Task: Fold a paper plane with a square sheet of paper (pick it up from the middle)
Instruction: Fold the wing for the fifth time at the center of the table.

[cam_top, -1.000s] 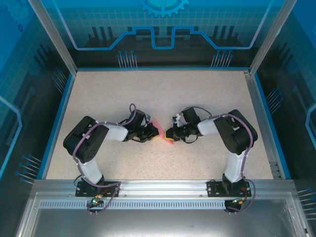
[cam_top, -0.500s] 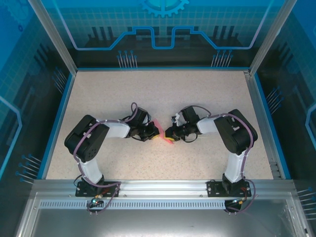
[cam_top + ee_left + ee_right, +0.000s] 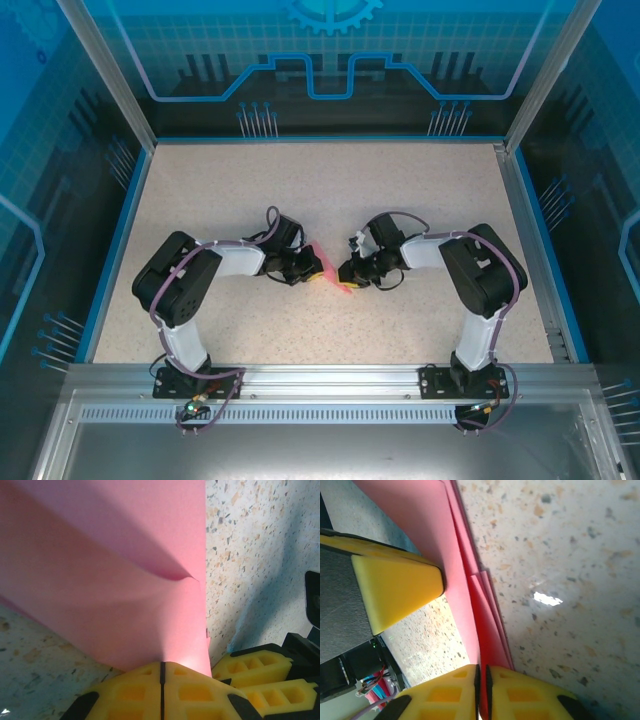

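Pinched at the middle of the table (image 3: pixel 300 180) between both arms: left gripper (image 3: pixel 161 667) clenched on one end of the folded pink paper (image 3: pixel 100 580), right gripper (image 3: pixel 481 672) slightly open around its layered edge opposite; long axis stretching straight away from each set of pads, equally near either arm

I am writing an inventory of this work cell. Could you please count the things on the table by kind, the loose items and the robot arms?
Pink paper: 1, folded, pinched by the left gripper, with the right gripper slightly open around it.
Robot arms: 2, the left arm and the right arm.
Total: 3.
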